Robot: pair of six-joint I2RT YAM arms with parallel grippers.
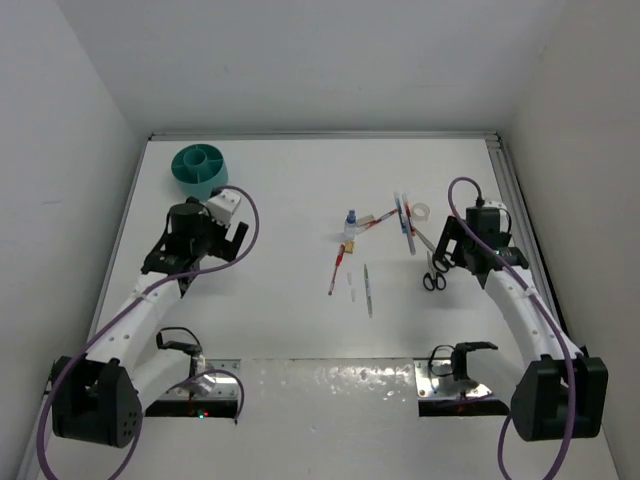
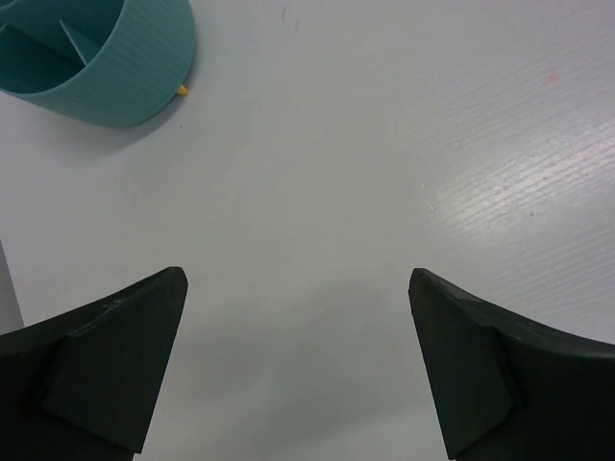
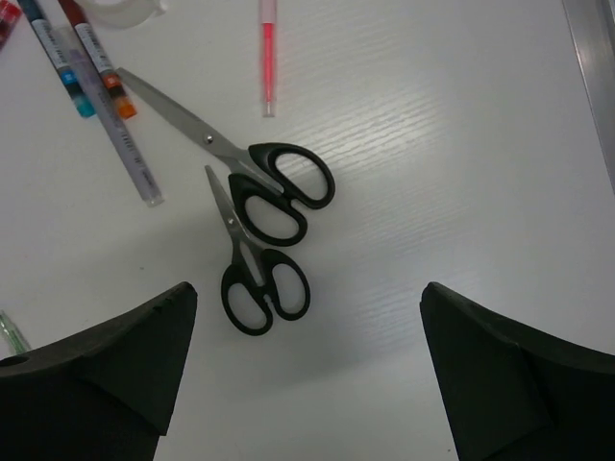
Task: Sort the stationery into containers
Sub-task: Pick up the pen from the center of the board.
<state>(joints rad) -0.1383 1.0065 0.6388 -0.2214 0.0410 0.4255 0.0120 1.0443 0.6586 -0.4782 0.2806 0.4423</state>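
One tub [image 1: 200,168] stands near the far-left corner of the worktop [image 1: 280,330], close to the left edge; the left hand [image 2: 298,283] hangs just on its near side, spread wide and holding nothing, over bare surface; a broad open stretch separates the tub from the stationery, which lies right of centre toward the right edge; the right hand [image 3: 307,288], also wide and empty, hangs over two scissors [image 3: 279,187], the smaller pair [image 3: 255,288] lying against the larger; beside their blades three pens [image 3: 96,67] lie fanned, one pink pen [image 3: 267,58] apart; one bottle [image 1: 350,220]; one tape roll [image 1: 421,211].
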